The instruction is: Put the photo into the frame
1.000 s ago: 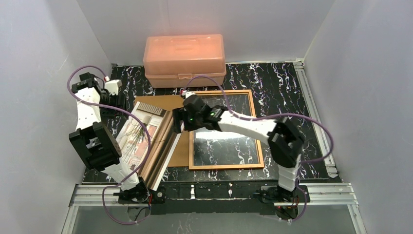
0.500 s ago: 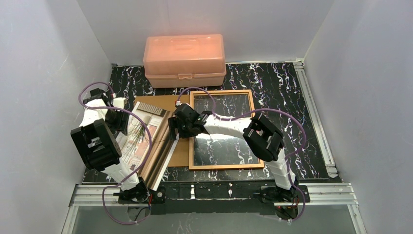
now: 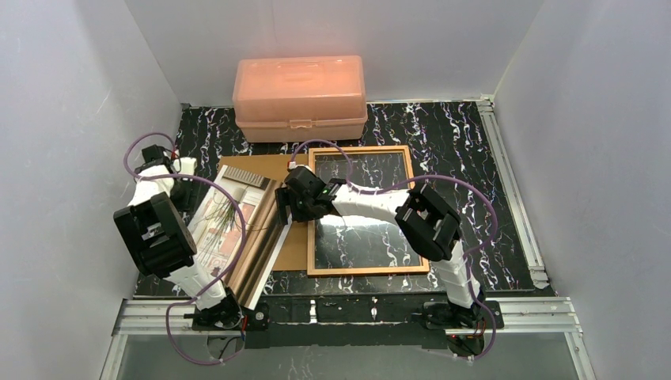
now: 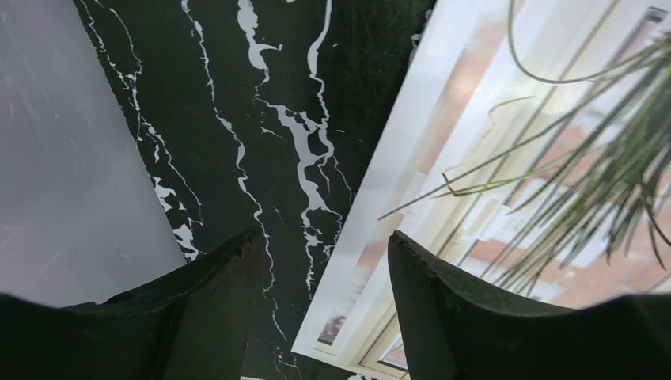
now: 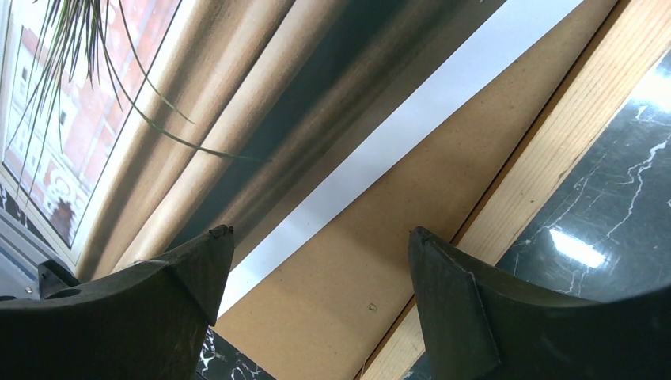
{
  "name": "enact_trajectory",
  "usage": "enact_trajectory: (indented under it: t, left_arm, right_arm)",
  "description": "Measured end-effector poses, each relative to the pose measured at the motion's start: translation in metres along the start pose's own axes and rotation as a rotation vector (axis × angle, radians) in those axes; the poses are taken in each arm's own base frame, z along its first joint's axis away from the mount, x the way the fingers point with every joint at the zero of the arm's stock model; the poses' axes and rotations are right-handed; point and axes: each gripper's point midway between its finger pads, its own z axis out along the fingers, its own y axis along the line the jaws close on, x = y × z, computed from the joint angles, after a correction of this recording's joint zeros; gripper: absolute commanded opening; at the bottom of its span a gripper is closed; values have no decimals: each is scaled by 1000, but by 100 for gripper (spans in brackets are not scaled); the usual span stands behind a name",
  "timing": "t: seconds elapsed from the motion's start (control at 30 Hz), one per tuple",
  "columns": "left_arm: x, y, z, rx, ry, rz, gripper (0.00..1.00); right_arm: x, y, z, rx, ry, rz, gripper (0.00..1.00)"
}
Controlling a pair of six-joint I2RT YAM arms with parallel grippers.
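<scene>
Beside the frame (image 3: 364,270) lies the striped photo (image 3: 224,222)

Glossy paper photo (image 3: 257,253); smooth pale wood frame (image 3: 360,149); polished marble-look table (image 3: 443,127).

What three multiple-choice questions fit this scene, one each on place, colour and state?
1. Where does the photo lie relative to the frame? A. Inside it. B. Left of it, partly over the brown board. C. Right of it.
2. What colour is the plastic box? A. Blue. B. Green. C. Orange-pink.
3. How is the right gripper? A. Open, holding nothing. B. Shut on the photo. C. Shut on the frame.
Answers: 1 B, it overlaps the board beside the frame; 2 C, the top view shows that colour; 3 A, its jaws stand wide apart with nothing between them.
</scene>
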Motion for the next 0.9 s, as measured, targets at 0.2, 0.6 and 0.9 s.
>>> enact_trajectory:
  t: [0.2, 0.6, 0.9]
  left_arm:
    - [4, 12, 13, -71, 20, -13, 55]
    - [2, 33, 33, -179, 20, -66, 54]
    - [7, 27, 40, -160, 29, -70, 53]
  right_arm:
    - [-2, 1, 3, -7, 0, 3, 89]
    - [-14, -9, 8, 6, -21, 30, 89]
    - [-30, -25, 9, 7, -47, 77, 89]
